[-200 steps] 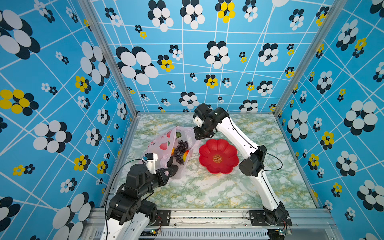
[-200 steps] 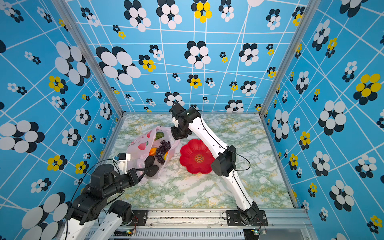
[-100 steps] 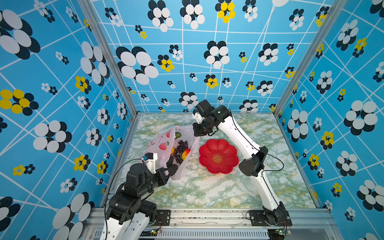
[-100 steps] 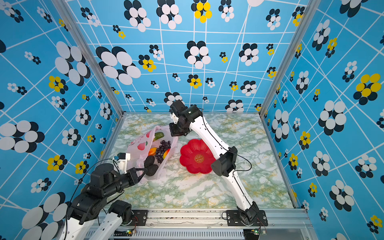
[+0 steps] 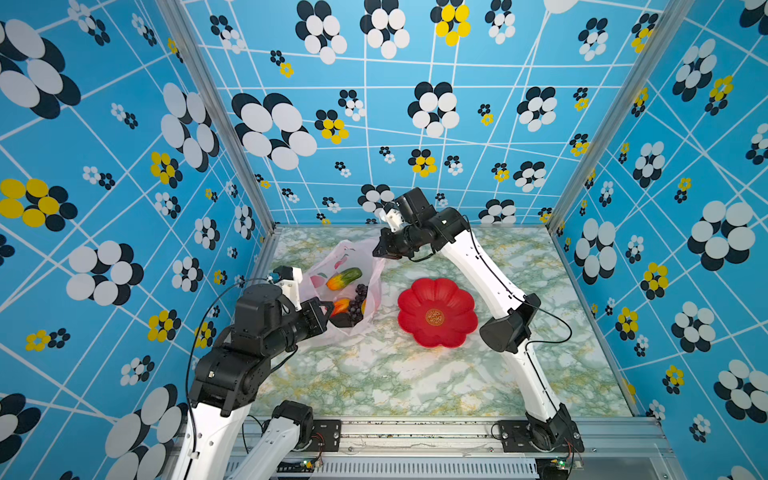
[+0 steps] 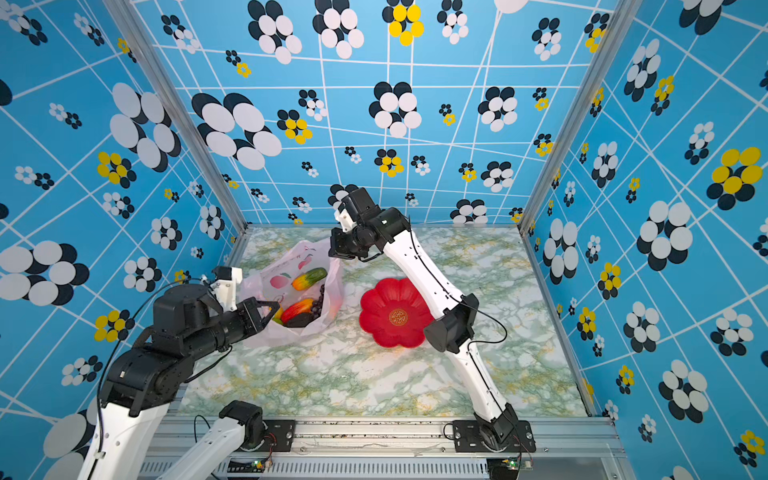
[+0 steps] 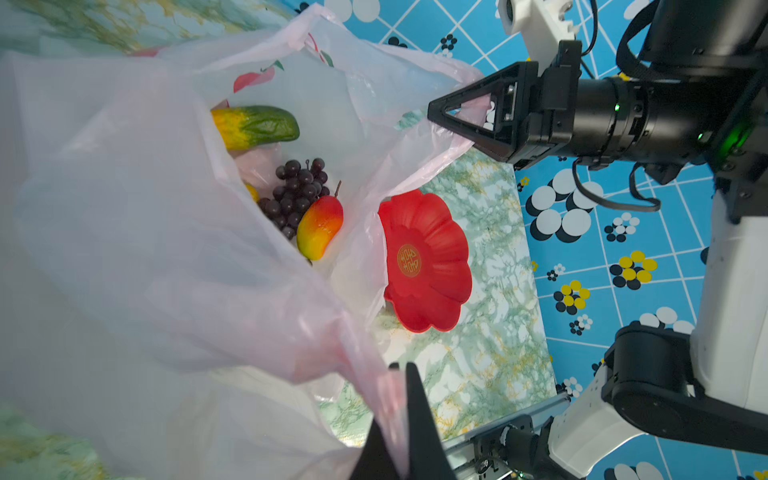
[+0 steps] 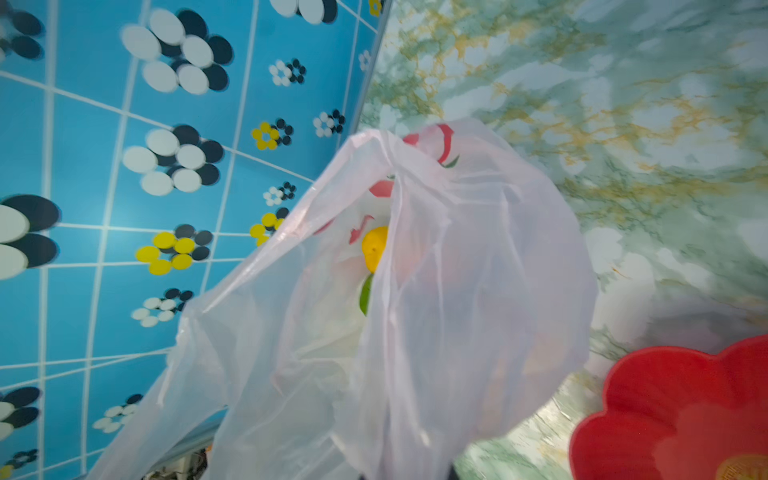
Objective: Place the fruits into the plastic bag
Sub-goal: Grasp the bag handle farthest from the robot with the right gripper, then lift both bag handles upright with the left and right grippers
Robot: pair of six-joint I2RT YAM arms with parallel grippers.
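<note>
Reading the table (image 5: 395, 374) in both top views as a clock face with twelve at the far wall, the left gripper (image 5: 329, 308) (image 6: 271, 308) sits near nine o'clock. Its jaws are pressed together on the near rim of the plastic bag (image 5: 353, 254) (image 6: 305, 259), and the left wrist view shows the pink film pinched between its fingers (image 7: 417, 415). The bag lies at about ten o'clock on the table, its mouth stretched wide between the two arms. Inside, the green-yellow-orange oblong fruit (image 5: 344, 277) (image 7: 255, 126) lies toward twelve o'clock of the opening and the grape bunch (image 5: 358, 301) (image 7: 295, 195) is near the middle. The mango (image 5: 340, 305) (image 7: 320, 226) touches the grapes at their nine o'clock, and the dark avocado (image 5: 343, 320) lies at six o'clock, just beside the left fingertips. A yellow fruit (image 8: 374, 247) shows through the film in the right wrist view. The right gripper (image 5: 375, 252) (image 7: 434, 111) hangs at the bag's one o'clock corner, clamped on the bag's handle, which runs taut up to its tips. At the bag's three o'clock, just beside it, the red flower-shaped dish (image 5: 436, 318) (image 6: 395, 311) rests flat on the table.
</note>
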